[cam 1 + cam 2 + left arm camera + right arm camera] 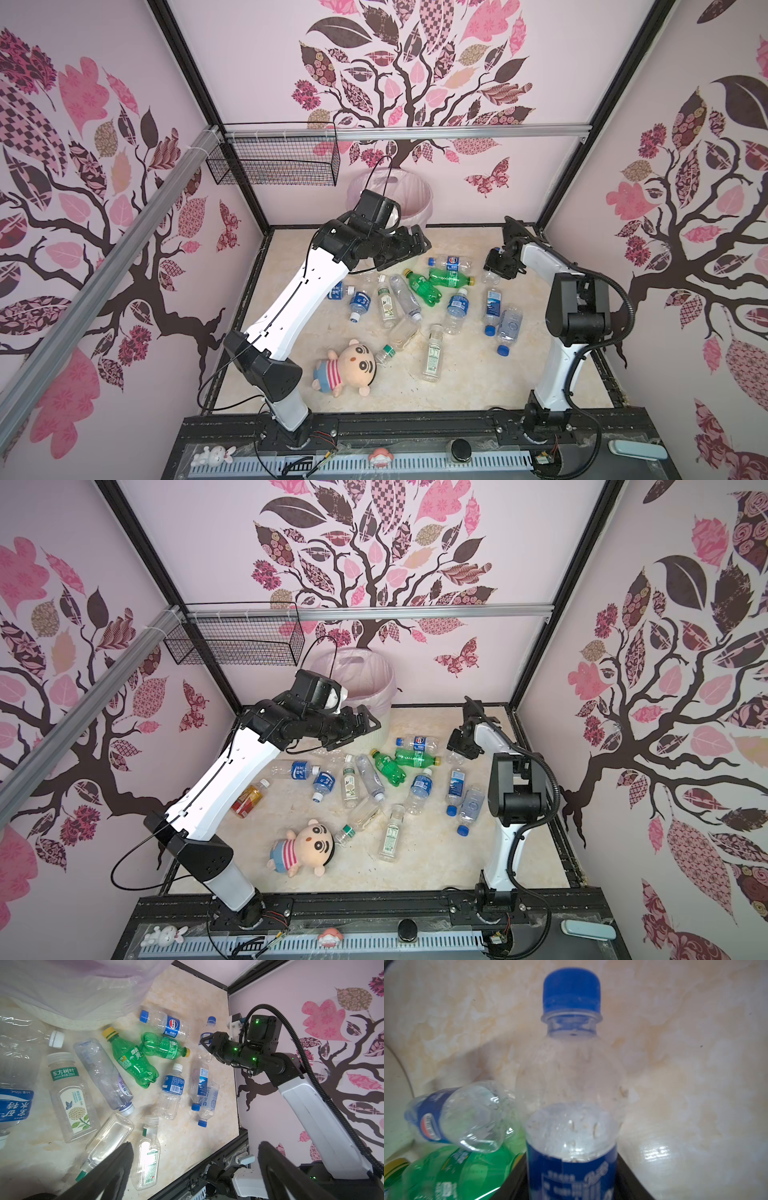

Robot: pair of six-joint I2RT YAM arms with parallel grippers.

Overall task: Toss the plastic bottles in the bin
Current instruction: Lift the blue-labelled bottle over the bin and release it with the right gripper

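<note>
Right gripper jaws flank a blue-capped clear bottle, right of centre; they pinch it. Left gripper jaws spread wide, upper centre, before the bin. Other bottles litter the bench.

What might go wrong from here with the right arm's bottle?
The blue-capped bottle sits between the jaws of the right gripper at its label end; thin plastic may crumple or slip.
The Pepsi-logo bottle and green bottle lie close by and may get knocked.
The left gripper hangs open before the bin, possibly blocking the drop.
</note>
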